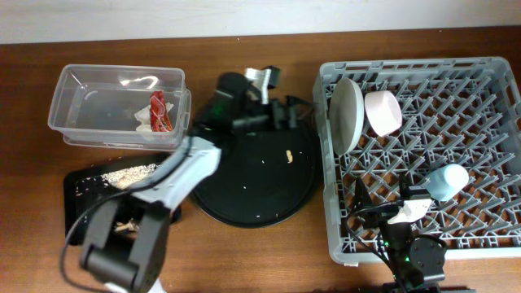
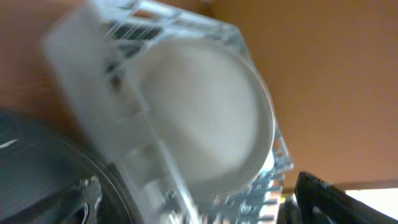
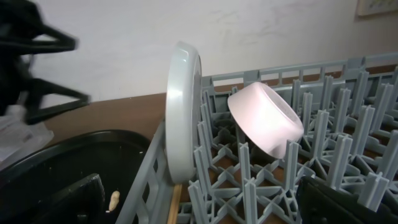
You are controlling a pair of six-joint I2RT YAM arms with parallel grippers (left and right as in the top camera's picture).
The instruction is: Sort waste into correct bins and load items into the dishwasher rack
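— The left wrist view is smeared. What can you read?
— Only the pale plate (image 2: 205,118), on edge inside the grey dishwasher rack (image 2: 81,68). The left gripper (image 2: 196,193) has its fingers wide apart, empty.
— And the right gripper (image 3: 199,199)?
— Also spread, holding nothing, its tips cut off by the frame's bottom edge. The white bowl (image 3: 267,121) tilts on the pegs just beside the plate.

Left wrist view motion-blurred: plate (image 2: 205,118), rack (image 2: 93,74) smeared; left fingers (image 2: 323,199) cropped at edge.

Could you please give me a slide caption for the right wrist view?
Plate standing on edge in the dishwasher rack, white bowl tilted on the pegs beside it.
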